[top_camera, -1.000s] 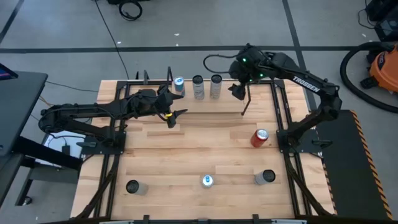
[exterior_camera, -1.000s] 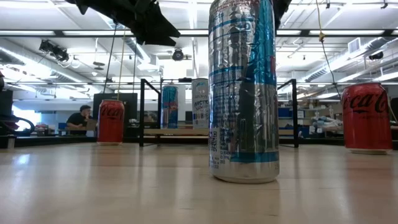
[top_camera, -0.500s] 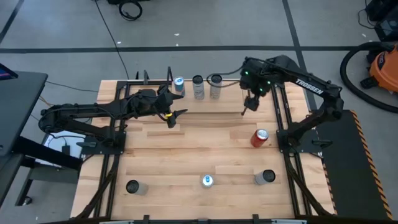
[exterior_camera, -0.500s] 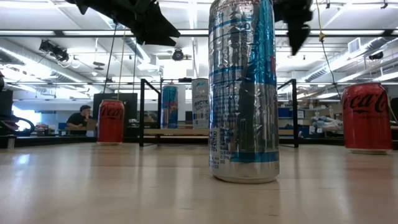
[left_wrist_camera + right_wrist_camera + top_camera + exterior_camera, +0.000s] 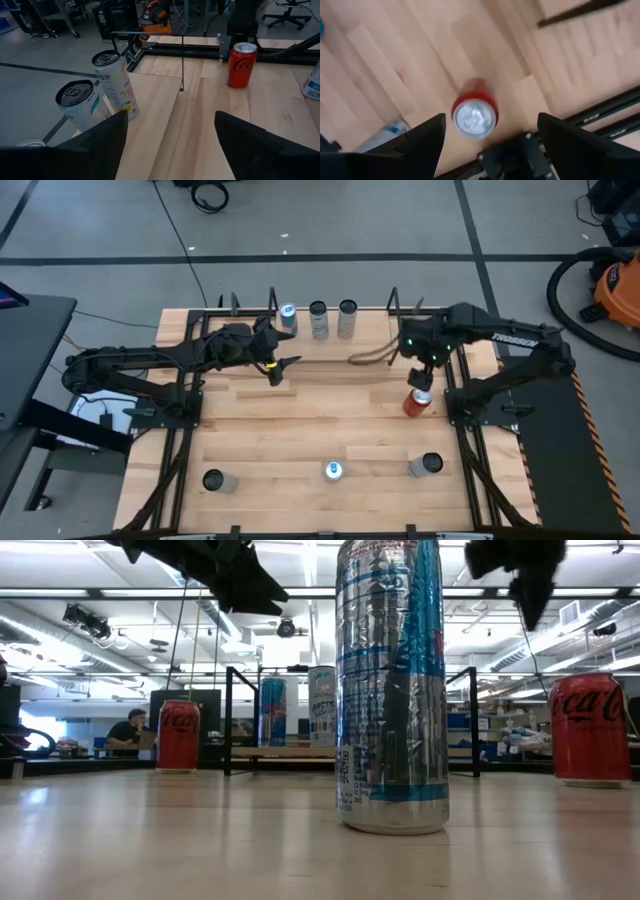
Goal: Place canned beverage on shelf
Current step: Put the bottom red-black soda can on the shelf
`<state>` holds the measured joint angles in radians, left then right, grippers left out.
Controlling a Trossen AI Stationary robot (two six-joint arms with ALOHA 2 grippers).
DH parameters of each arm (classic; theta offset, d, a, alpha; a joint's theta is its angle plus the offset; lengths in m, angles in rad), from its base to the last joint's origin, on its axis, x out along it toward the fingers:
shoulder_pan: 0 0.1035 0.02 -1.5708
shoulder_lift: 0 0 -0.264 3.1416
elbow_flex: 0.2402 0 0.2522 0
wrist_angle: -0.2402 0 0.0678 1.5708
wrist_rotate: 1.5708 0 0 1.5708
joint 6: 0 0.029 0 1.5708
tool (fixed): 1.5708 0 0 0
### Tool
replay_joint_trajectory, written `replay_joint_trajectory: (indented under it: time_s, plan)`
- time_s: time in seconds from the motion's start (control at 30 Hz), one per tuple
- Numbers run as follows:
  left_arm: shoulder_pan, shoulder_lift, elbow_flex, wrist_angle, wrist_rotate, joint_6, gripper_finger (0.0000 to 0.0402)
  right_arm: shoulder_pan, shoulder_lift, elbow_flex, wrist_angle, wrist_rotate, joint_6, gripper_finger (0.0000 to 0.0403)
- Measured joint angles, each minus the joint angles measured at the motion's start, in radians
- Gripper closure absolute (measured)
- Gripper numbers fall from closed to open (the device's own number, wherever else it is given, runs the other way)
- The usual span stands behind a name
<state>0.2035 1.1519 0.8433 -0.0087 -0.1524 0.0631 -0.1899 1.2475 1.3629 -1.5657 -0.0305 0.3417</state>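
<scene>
right gripper (image 5: pixel 421 376) jaws spread, hovering above red cola can (image 5: pixel 416 402), likely not touching | left gripper (image 5: pixel 277 366) jaws spread, empty, beside shelf (image 5: pixel 330 348) | shelf at table's (image 5: pixel 300 430) far edge holds three cans (image 5: pixel 318 321) | other cans near front edge

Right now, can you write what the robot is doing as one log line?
right gripper: fingers open, above red can | left gripper: open, waiting by shelf | shelf: three cans | red can: upright on table, not held
</scene>
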Motion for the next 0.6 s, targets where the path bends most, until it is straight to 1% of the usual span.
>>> replay_joint_trajectory:
  time_s: [0.1,0.27,0.43,0.6]
  plan:
    - [0.0,0.0,0.0,-0.011,0.0,0.0,0.0102,0.063,-0.038,-0.075,0.011,0.0,0.038,0.008]
    - [0.0,0.0,0.0,-0.014,0.0,0.0,0.0102,0.137,-0.087,-0.187,0.094,0.0,0.077,0.008]
    - [0.0,0.0,0.0,-0.013,0.0,0.0,0.0102,0.189,-0.114,-0.28,0.149,0.004,0.11,0.008]
    - [0.0,0.0,0.0,-0.013,0.0,0.0,0.0102,0.224,-0.116,-0.339,0.163,0.052,0.146,0.008]
